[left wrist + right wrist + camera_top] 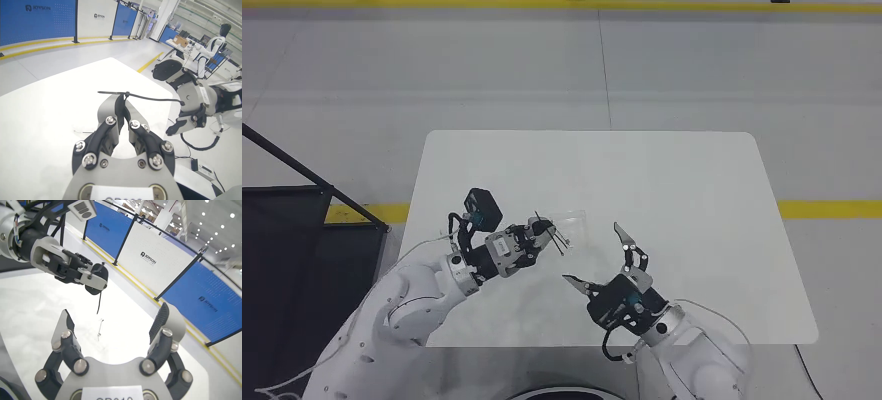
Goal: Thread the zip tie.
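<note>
left gripper (122, 102) fingers clamped on black zip tie (151, 98) above white surface (692, 180), right gripper (115, 311) fingers spread wide, near it

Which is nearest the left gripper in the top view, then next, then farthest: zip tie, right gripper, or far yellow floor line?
1. zip tie, pinched in the left gripper.
2. right gripper, open, beside it above the table.
3. yellow line, on the floor beyond the table.
</note>
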`<action>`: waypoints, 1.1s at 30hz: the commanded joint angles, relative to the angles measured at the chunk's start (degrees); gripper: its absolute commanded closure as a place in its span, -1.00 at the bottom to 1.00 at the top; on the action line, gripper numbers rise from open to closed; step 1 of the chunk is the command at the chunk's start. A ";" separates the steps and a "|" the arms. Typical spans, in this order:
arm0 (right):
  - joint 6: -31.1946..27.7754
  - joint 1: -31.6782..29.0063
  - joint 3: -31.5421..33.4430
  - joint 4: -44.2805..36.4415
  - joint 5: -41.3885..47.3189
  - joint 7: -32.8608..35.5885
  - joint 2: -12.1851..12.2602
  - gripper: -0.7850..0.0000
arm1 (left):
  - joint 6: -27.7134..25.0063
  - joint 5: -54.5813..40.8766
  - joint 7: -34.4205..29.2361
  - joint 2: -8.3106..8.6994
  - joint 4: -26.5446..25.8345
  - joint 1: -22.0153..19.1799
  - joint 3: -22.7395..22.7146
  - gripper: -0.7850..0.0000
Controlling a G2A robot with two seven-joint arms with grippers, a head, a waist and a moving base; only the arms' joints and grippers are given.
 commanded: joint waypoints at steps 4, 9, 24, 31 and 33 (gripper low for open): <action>0.22 -0.03 -0.28 -0.05 -3.12 -0.04 0.00 -1.00 | -1.60 -5.26 -2.71 -0.01 1.24 -0.95 -0.52 1.00; -1.67 0.62 -0.94 1.34 -1.78 0.10 0.01 -1.00 | -1.84 -5.83 -3.95 -0.14 1.45 -1.50 -0.05 1.00; -14.00 12.11 0.70 11.64 30.86 18.55 -0.33 -0.22 | -1.85 -5.07 -5.12 -0.52 1.27 -1.90 0.96 1.00; -13.80 13.07 0.47 12.28 33.33 19.13 -0.15 0.09 | -1.79 -4.52 -5.34 -0.72 1.51 -2.40 1.46 1.00; -13.82 13.10 0.47 12.38 33.73 19.06 -0.07 0.26 | -1.94 -4.58 -5.50 -0.75 1.56 -2.46 1.53 1.00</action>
